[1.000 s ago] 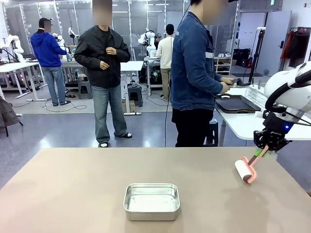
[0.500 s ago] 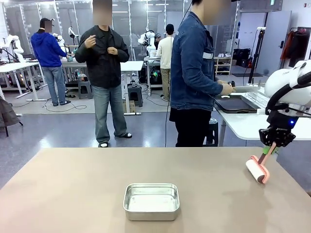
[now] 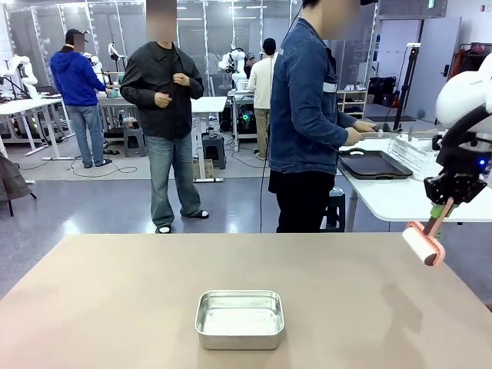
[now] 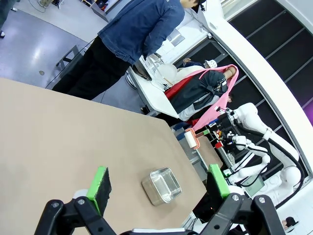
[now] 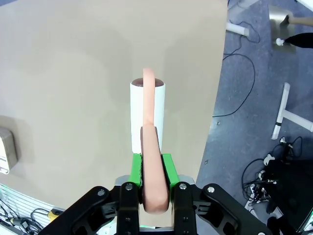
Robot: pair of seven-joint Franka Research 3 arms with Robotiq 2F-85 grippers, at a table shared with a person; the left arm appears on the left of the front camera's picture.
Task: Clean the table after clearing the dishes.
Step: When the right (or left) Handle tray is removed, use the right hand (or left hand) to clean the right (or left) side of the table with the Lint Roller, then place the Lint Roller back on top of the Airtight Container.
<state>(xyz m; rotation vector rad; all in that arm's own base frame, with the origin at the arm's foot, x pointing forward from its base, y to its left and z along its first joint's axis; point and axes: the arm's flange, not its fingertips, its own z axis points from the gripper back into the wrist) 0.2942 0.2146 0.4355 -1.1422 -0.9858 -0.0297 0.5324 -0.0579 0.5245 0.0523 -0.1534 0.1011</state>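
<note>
Holding a lint roller (image 3: 425, 247) by its pink handle, the right gripper (image 3: 444, 201) sits at the right edge of the front view, its green pads (image 5: 166, 168) clamped on the handle; the white roll hangs in the air, lifted off the table (image 3: 115, 307) and near its right edge. In the right wrist view the roll (image 5: 146, 115) points away from the wrist over the beige top near that edge. The left gripper (image 4: 159, 188) shows at the bottom of the left wrist view with its two green pads spread wide and nothing between them, high above the tabletop. Judging by the bare surface, the clearing looks done: no plates or trays lie on the beige top, and one dark tray (image 3: 374, 164) rests on the white side table (image 3: 384, 196) at the right of the frame, where a person in a denim jacket (image 3: 307, 115) stands with hands over it. Whether the plates are there cannot be told. One steel pan (image 3: 240, 318) sits at the lower centre of the table, apparently empty. The rolling itself seems under way or pausing; how much surface is covered cannot be judged. Counted: one roller, one pan, one tray visible, two grippers, more than four people in the room.
</note>
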